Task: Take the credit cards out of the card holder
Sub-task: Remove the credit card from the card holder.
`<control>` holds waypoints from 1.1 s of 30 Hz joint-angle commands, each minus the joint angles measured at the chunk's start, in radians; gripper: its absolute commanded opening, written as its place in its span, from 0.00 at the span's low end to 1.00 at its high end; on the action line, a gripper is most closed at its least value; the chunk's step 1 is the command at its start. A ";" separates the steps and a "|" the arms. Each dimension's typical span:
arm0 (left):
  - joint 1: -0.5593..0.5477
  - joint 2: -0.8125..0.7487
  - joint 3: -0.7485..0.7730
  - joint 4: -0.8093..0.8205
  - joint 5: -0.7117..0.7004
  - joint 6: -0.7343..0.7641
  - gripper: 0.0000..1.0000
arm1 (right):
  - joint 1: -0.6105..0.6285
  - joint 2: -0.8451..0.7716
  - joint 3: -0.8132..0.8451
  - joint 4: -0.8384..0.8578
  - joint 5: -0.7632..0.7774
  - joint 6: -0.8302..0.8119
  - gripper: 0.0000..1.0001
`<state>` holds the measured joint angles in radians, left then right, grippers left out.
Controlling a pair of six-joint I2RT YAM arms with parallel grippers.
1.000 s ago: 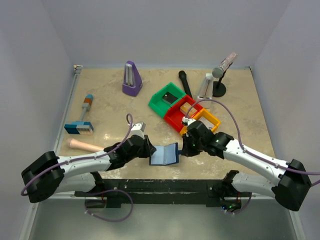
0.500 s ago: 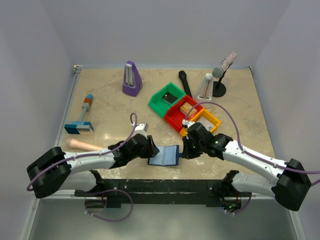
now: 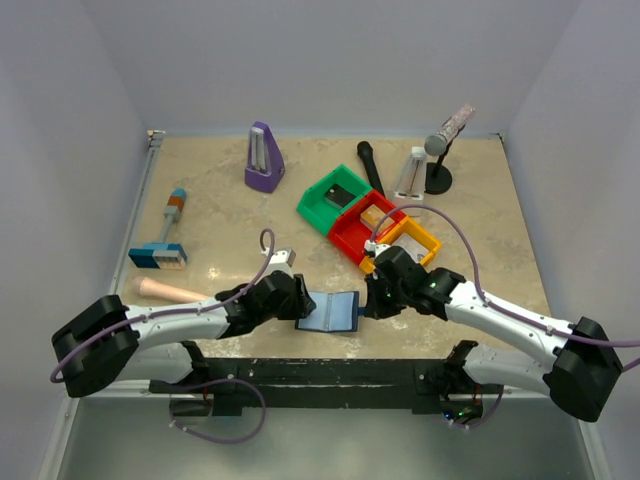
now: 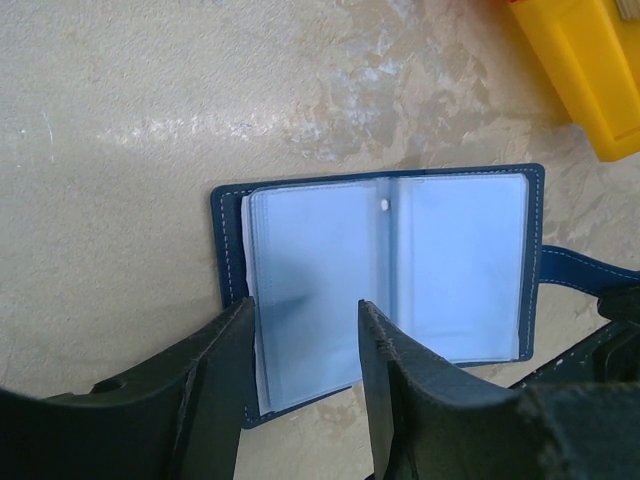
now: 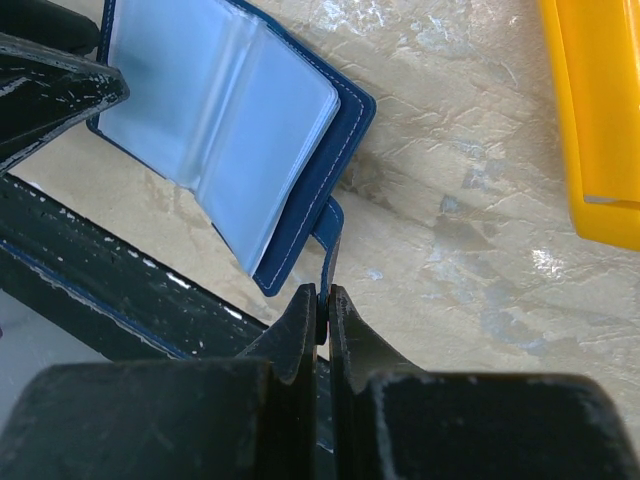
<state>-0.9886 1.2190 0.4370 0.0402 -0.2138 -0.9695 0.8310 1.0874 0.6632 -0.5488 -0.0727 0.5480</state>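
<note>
The card holder [image 3: 330, 312] lies open near the table's front edge, a dark navy bifold with pale blue inner panels [image 4: 385, 275]. My left gripper [image 4: 305, 312] is open, its two fingers straddling the lower part of the left panel, with nothing pinched between them. My right gripper [image 5: 323, 296] is shut on the holder's navy snap tab [image 5: 332, 235] and holds the right half [image 5: 225, 110] slightly raised. In the top view the left gripper [image 3: 300, 304] and right gripper [image 3: 368, 299] flank the holder. No credit cards show; the panels hide whatever is inside.
Yellow bin [image 3: 408, 240], red bin [image 3: 362, 232] and green bin [image 3: 333, 198] stand just behind the right arm. A purple metronome [image 3: 263, 158], a microphone on its stand [image 3: 440, 150] and a blue tool [image 3: 160, 250] lie farther off. A black bar [image 3: 320, 375] edges the table.
My left gripper's jaws have opened wider and the arm has edged right toward the holder. The right gripper has kept its hold on the tab.
</note>
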 commanded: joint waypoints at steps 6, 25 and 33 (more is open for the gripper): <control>-0.008 0.031 0.025 0.001 0.001 0.000 0.50 | 0.003 -0.001 0.004 0.029 -0.002 -0.016 0.00; -0.015 0.076 0.026 0.078 0.065 0.035 0.47 | 0.003 0.028 0.003 0.044 -0.019 -0.014 0.00; -0.015 0.045 0.014 0.056 0.031 0.029 0.49 | 0.003 0.029 0.009 0.038 -0.013 -0.019 0.00</control>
<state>-0.9974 1.2800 0.4416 0.0822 -0.1726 -0.9504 0.8310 1.1191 0.6628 -0.5442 -0.0734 0.5476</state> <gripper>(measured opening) 0.487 0.030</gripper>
